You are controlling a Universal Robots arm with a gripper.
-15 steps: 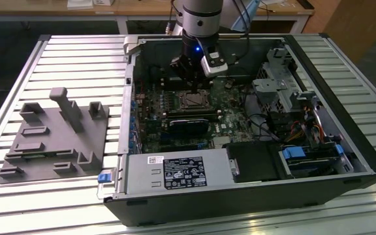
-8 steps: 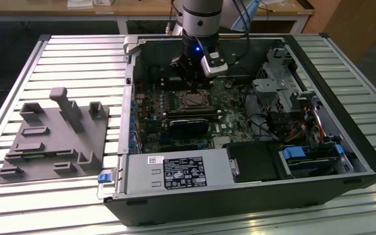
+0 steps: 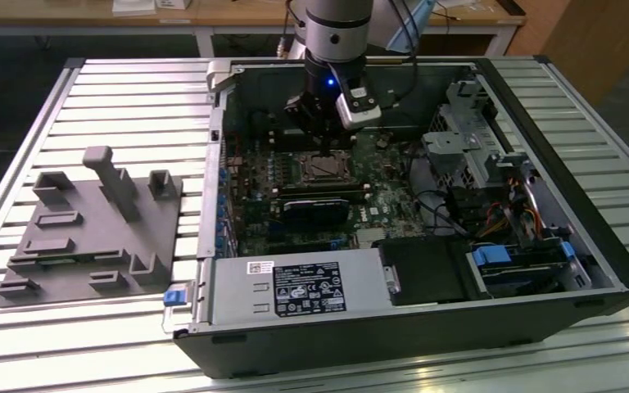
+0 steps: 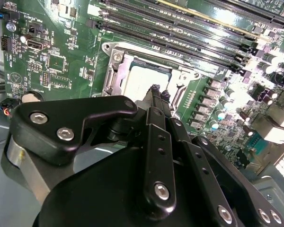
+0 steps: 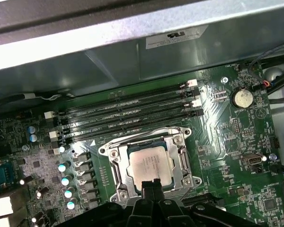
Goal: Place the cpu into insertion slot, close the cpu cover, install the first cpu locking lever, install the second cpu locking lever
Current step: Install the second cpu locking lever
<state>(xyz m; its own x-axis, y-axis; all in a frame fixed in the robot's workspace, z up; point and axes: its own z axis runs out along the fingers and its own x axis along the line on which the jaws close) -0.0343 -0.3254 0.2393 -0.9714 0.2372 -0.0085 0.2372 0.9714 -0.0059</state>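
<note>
One small flat square silvery-tan cpu is seen seated in the one metal-rimmed square insertion slot on the green circuit board, with the thin silvery cpu cover lying framed around it. The black gripper is hung just over the cpu's near edge, its fingertips drawn narrow together, nothing visibly held. A downward press here could be judged to scrape the chip face or shift the cover; four long black memory slots are counted beside the socket.
</note>
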